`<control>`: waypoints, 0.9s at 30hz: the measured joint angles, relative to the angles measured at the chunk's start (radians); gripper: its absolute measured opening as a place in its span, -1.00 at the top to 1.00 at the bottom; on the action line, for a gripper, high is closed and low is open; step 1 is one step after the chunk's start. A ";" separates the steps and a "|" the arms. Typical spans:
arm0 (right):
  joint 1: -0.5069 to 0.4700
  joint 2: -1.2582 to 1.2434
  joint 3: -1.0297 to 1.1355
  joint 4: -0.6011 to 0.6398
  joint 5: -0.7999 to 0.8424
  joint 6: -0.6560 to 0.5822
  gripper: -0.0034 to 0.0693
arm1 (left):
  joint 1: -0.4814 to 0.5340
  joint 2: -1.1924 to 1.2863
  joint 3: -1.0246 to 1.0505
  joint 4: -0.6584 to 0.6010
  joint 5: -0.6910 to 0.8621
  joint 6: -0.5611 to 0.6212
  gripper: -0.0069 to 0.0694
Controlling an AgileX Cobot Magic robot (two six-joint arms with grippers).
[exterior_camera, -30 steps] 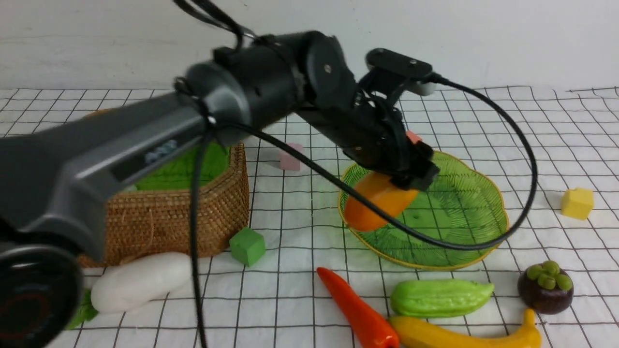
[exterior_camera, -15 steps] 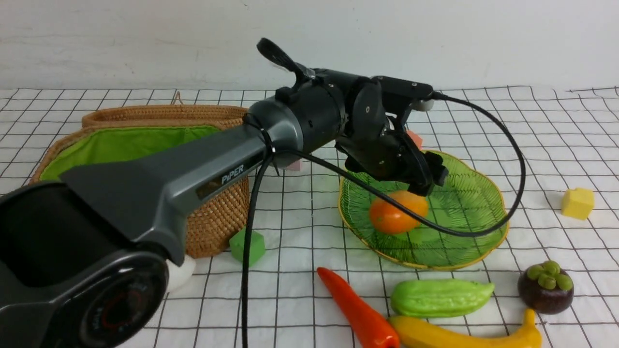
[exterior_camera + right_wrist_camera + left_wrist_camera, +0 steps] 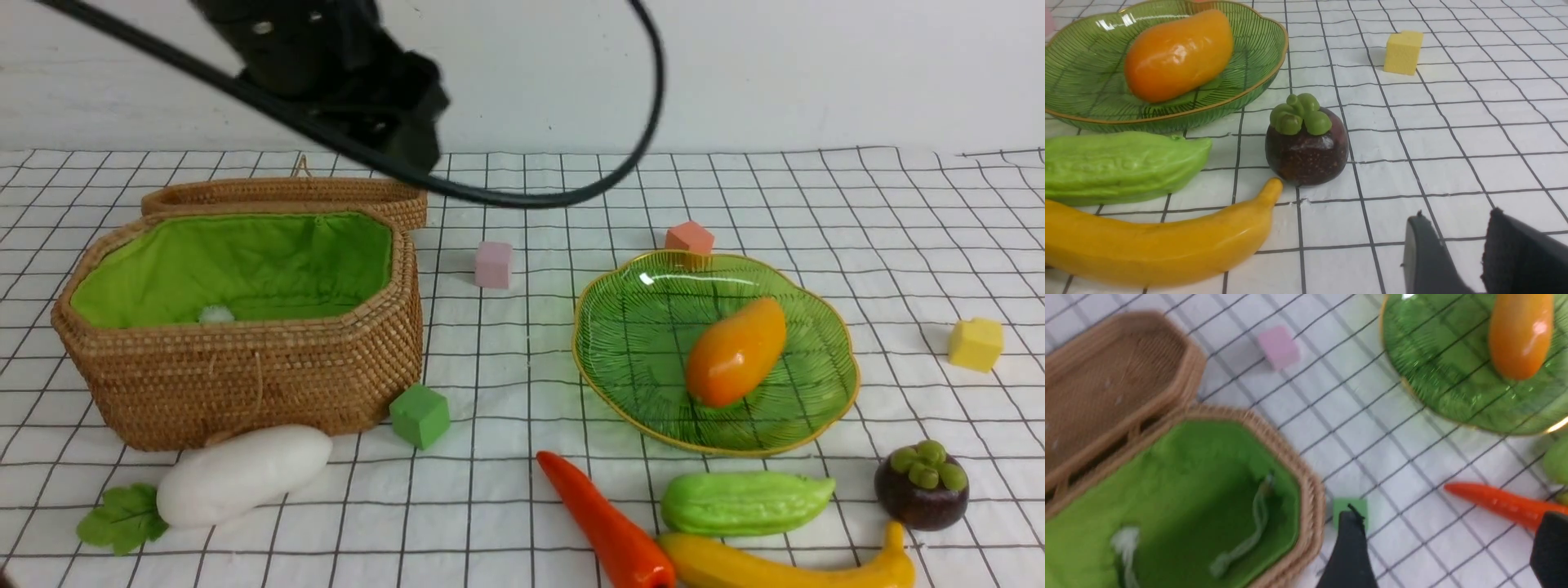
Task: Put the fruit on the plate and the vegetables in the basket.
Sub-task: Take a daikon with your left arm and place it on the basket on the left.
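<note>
L gripper (image 3: 1449,539) is high over the back-left of the worktop (image 3: 506,351), above the basket (image 3: 245,384). Its jaws are wide apart w/ nothing in them. R gripper (image 3: 1457,228) is low by the near-right corner, fingers a little apart, also empty.

Mango (image 3: 735,351) lies on the plate (image 3: 629,327), right of worktop centre. Not yet plated: mangosteen (image 3: 921,486) and banana (image 3: 775,567), both along the near edge twd the right corner. All veg is outside the basket: radish (image 3: 245,474) at the near-left, just in front of the basket wall; red pepper (image 3: 604,523) and gourd (image 3: 743,502) mid near edge.

My call: mangosteen next, R arm, since L is well away. It sits ahead and left of the R gripper w/ bare cloth between, and the plate lies back and left of it. It's round, cap up, so no long axis to match. Catch: the banana tip is right up against its base on the left and the gourd is near, so I'd come in from the open right side. Banana's long axis runs along the near edge, so it needs the jaws across it.
</note>
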 joint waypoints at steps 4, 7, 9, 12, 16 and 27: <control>0.000 0.000 0.000 0.000 0.000 0.000 0.24 | 0.096 -0.095 0.351 0.000 0.003 0.074 -0.49; 0.000 0.000 0.000 0.000 0.000 0.000 0.24 | 0.133 -0.100 0.554 0.024 -0.033 0.141 -0.48; 0.000 0.000 0.000 0.000 0.000 0.000 0.24 | 0.139 -0.097 0.632 0.053 -0.092 0.151 -0.48; 0.000 0.000 0.000 0.000 0.000 0.000 0.24 | 0.141 -0.089 0.709 0.095 -0.183 0.154 -0.48; 0.000 0.000 0.000 0.000 0.000 0.000 0.24 | 0.141 -0.062 0.760 0.144 -0.310 0.156 -0.48; 0.000 0.000 0.000 0.000 0.000 0.000 0.24 | 0.187 0.044 0.767 0.203 -0.414 0.166 -0.48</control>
